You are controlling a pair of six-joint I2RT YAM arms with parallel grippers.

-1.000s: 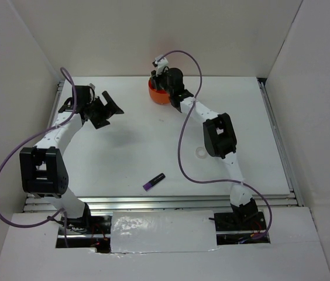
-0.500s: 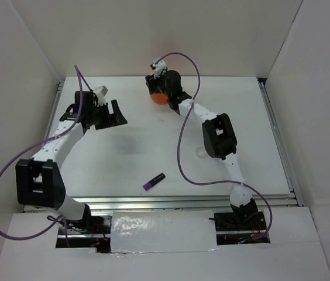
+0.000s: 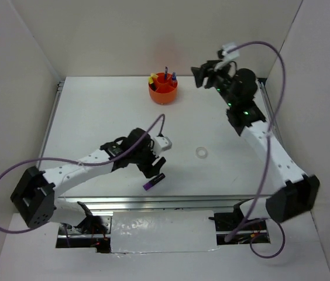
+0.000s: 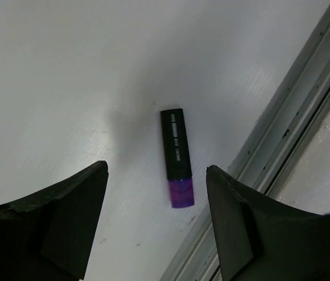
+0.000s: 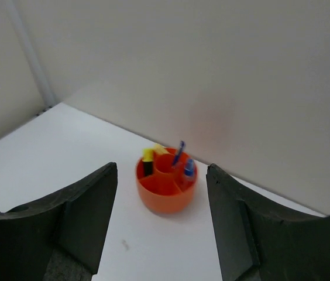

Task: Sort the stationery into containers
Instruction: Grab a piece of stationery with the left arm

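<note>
The purple highlighter (image 4: 175, 158) lies flat on the desk (image 4: 65, 70); the left pincer (image 4: 156, 175) hangs open above it, a finger on either side, not touching; the orange organiser (image 3: 162, 95) stands well apart from the highlighter; the right pincer (image 5: 160, 175), open and empty, is likewise far from it.

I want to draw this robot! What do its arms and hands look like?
The left arm and right arm are white tubes with chunky black joints. A thin purple cable loops beside each. The left hand and right hand are black, each with two wide fingers.
</note>
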